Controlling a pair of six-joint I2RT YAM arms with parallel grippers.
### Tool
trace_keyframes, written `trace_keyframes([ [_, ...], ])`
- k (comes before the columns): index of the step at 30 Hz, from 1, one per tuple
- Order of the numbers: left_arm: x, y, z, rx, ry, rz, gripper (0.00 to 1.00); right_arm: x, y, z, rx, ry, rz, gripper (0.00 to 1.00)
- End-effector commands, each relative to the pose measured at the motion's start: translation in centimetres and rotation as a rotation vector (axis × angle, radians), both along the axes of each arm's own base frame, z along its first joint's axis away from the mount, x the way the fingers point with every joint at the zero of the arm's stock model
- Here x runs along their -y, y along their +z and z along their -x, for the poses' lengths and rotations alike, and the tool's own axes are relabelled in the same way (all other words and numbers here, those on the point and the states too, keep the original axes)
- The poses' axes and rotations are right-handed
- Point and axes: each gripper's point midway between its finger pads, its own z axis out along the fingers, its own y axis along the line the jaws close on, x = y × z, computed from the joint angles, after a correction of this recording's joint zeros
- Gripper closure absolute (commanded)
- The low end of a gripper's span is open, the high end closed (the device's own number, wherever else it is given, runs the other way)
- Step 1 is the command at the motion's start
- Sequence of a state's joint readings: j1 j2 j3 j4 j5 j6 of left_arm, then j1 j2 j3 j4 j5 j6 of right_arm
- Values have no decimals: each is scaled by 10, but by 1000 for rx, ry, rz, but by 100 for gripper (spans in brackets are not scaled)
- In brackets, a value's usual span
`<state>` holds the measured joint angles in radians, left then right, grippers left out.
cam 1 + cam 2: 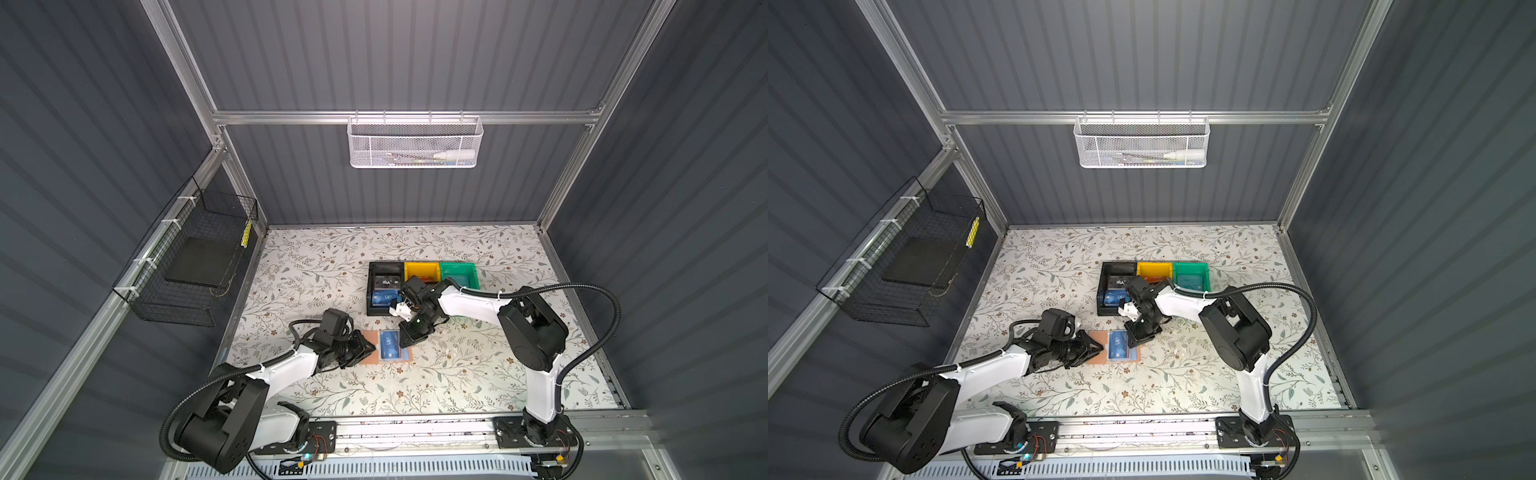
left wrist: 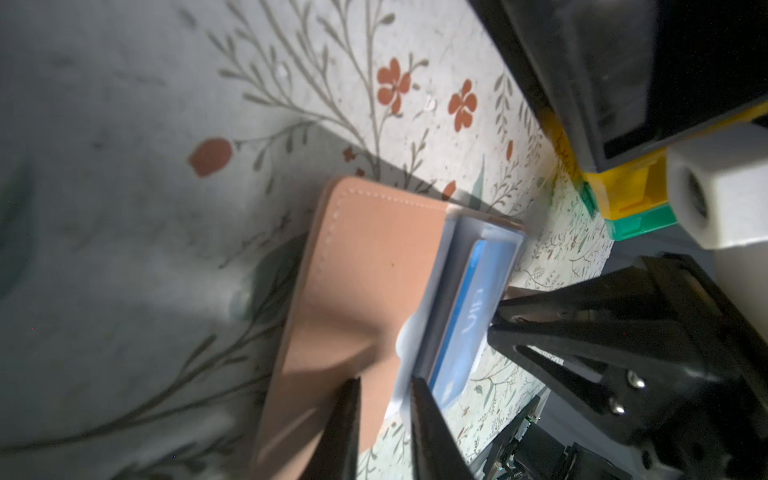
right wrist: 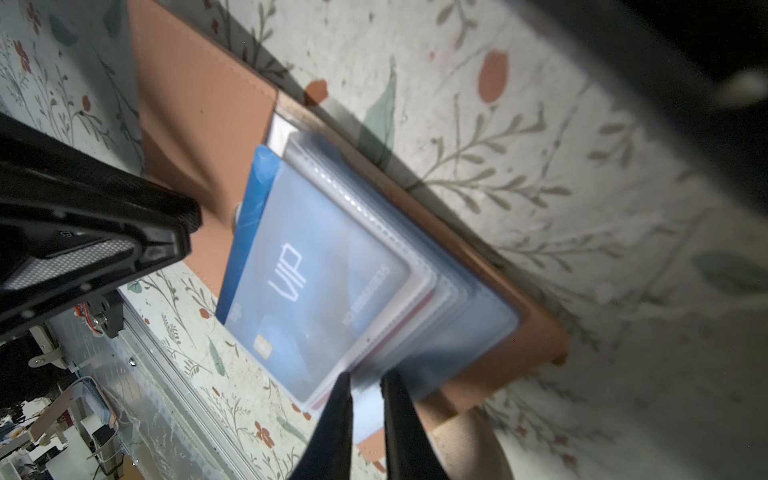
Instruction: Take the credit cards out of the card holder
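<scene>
The tan card holder (image 1: pixel 370 335) (image 2: pixel 365 270) lies open on the floral table, clear sleeves up. In its top sleeve sits a blue "VIP" credit card (image 1: pixel 390 345) (image 3: pixel 316 270), part of it slid out toward the tan cover. My left gripper (image 1: pixel 372 347) (image 2: pixel 384 382) hovers low over the cover, its jaws a little apart with nothing between them. From the far side my right gripper (image 1: pixel 402 343) (image 3: pixel 369 376) is shut on the sleeves' edge. More credit cards (image 1: pixel 384 297) lie in the black bin (image 1: pixel 370 291).
A yellow bin (image 1: pixel 422 266) and a green bin (image 1: pixel 473 274) stand beside the black one, just behind the right wrist. A black wire basket (image 1: pixel 187 266) hangs on the left wall, a white mesh basket (image 1: pixel 415 143) on the back rail.
</scene>
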<state>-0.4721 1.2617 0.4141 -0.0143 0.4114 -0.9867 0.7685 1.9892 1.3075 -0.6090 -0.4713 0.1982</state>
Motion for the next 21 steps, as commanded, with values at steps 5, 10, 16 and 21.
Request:
trace_keyframes([
  [5, 8, 1, -6, 2, -25, 17, 73, 4, -16, 2, -17, 8, 51, 81],
  [10, 18, 4, -16, 31, -44, 54, 73, 5, -20, 3, -26, 8, 55, 81],
  [16, 23, 13, -26, 93, -56, 76, 75, 5, -20, 3, -28, 10, 52, 81],
  [21, 23, 5, -23, 72, -57, 78, 76, 6, -20, 2, -30, 7, 53, 81],
])
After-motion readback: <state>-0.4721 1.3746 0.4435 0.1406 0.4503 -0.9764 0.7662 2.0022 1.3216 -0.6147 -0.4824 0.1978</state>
